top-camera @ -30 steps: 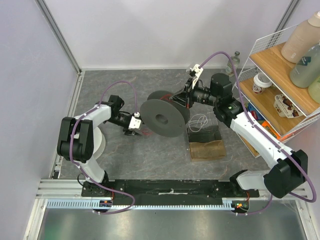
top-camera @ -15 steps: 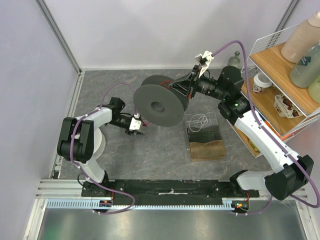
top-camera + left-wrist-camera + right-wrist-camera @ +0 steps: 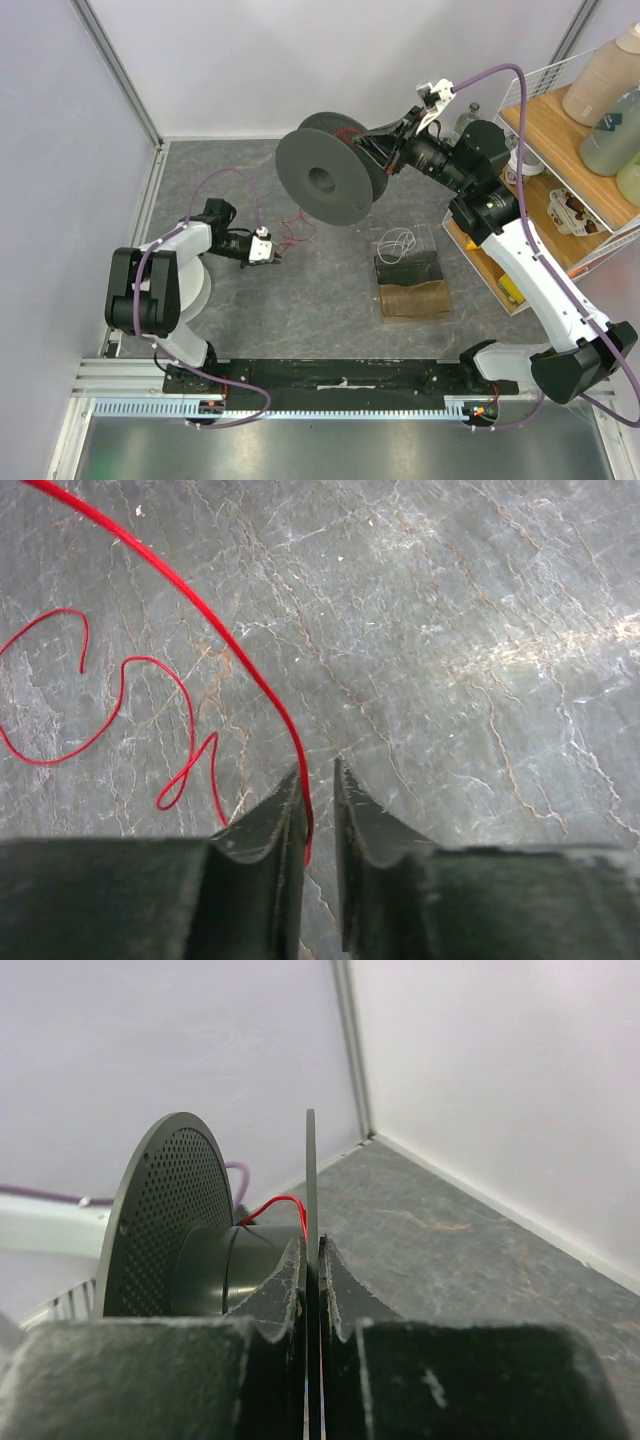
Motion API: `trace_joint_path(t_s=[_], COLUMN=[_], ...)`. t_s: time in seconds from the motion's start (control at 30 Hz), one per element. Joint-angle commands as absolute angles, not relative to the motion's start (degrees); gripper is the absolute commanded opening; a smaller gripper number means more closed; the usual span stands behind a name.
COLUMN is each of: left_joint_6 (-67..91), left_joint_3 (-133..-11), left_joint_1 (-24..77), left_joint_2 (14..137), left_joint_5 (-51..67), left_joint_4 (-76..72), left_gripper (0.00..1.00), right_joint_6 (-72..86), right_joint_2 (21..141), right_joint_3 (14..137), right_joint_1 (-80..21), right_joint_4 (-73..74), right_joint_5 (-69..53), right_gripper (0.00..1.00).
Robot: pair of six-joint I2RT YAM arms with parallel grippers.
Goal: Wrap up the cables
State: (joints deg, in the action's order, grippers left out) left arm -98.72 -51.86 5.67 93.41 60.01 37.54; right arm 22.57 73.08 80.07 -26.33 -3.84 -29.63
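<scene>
Right gripper (image 3: 312,1247) clamps spool (image 3: 320,180) flange, spool axis near level. Red wire (image 3: 225,640) runs down-left from spool into left gripper (image 3: 318,772), jaws barely apart. White coil (image 3: 398,241) at clear box (image 3: 428,252) below-right of spool.

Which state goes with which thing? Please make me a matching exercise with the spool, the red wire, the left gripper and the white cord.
Things:
1. dark grey spool
2. red wire
3. left gripper
4. white cord

States:
A. fingers slightly apart, wire between them
B. looped on the dark box
C. loose curls on the grey table
D. clamped at one flange by the right gripper

Pairs: 1-D, 2-C, 3-A, 4-B
</scene>
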Motion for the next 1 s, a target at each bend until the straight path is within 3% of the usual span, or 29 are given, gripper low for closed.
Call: trace_joint_path(t_s=[0.0,0.07,0.33,0.57,0.77,0.97], left_joint_6=[-94.41,-89.50,-67.09,-57.67,-56.43,-51.94], left_joint_3=[-49.75,-49.48,-45.70,-51.23,-61.16,-72.58], left_joint_1=[5.45,5.88,21.33,37.24,48.50,49.48], left_joint_2=[88.60,86.93,72.62,67.07,65.31,64.60], left_joint_5=[62.05,62.23,50.29,40.88,37.53,38.76], left_joint_4=[35.95,33.50,25.40,32.07,40.68,45.17], left_gripper=[0.14,0.02,0.02,0.02,0.02,0.02], right_joint_6=[23.38,23.82,30.31,30.33,22.08,12.58], right_joint_2=[71.37,71.80,78.20,85.95,86.93,82.71], right_joint_3=[83.76,83.67,86.29,91.93,88.17,76.49], right_joint_1=[-26.02,-26.02,-27.07,-29.44,-34.80,-35.95], right_joint_4=[-3.26,-1.85,2.26,3.78,-2.63,-11.41], right_joint_5=[-18.30,-14.08,9.64,20.90,26.36,20.41], right_gripper=[0.00,0.00,0.00,0.00,0.00,0.00])
